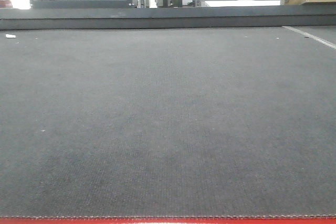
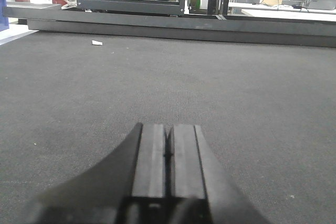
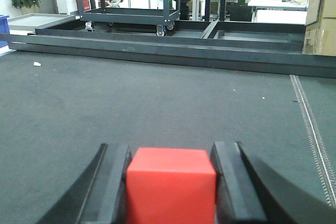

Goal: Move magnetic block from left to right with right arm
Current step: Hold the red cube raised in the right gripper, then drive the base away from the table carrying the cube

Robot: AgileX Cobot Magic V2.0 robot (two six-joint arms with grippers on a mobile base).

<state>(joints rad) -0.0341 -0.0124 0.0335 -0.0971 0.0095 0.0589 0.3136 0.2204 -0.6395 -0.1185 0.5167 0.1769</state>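
Observation:
The magnetic block [image 3: 170,184], a small bright red cube, fills the gap between the two black fingers of my right gripper [image 3: 170,147] in the right wrist view. Both fingers press against its sides, so the gripper is shut on it, high over the dark grey mat [image 3: 157,103]. In the left wrist view my left gripper [image 2: 168,126] is shut, pads together with nothing between them, above the same mat. The front view shows only the mat [image 1: 168,119]; neither gripper nor the block appears there.
A dark metal rail [image 3: 157,51] runs along the mat's far edge. A small white scrap [image 2: 97,42] lies at the far left. A white stitched line [image 3: 312,124] crosses the right side. Cardboard boxes [image 3: 320,19] and a wheeled rack [image 3: 126,9] stand beyond.

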